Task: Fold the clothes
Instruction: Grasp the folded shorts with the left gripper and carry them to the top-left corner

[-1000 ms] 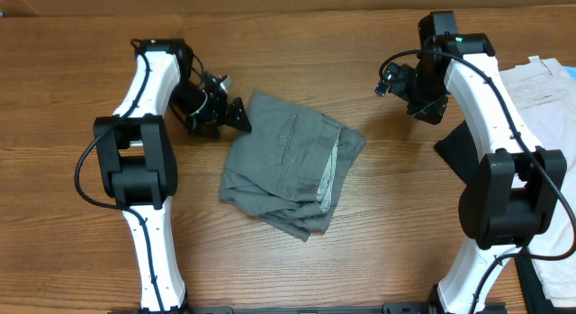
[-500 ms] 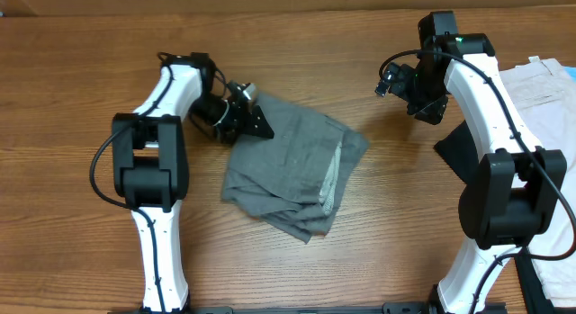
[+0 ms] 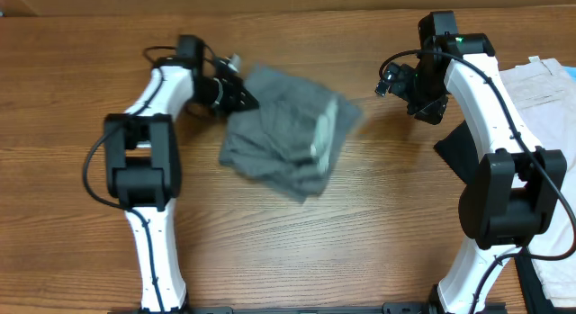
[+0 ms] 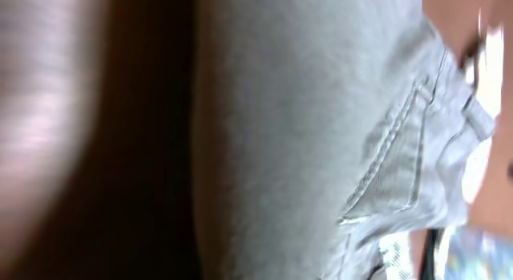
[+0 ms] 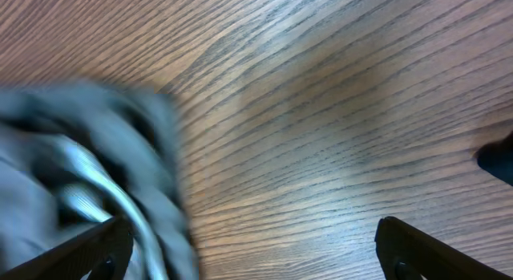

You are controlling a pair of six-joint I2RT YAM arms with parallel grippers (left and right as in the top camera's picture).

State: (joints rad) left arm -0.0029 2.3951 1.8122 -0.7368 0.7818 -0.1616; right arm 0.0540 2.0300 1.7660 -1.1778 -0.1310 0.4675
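Grey shorts [image 3: 283,134] now clamped in left jaws, dragged farther back.

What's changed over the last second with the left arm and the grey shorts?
The left end effector moved in from beside the grey shorts, shut on their far-left corner and is pulling it; the bundle has shifted away from the robot. The right end effector stayed open and parked; the cream shorts have not moved.
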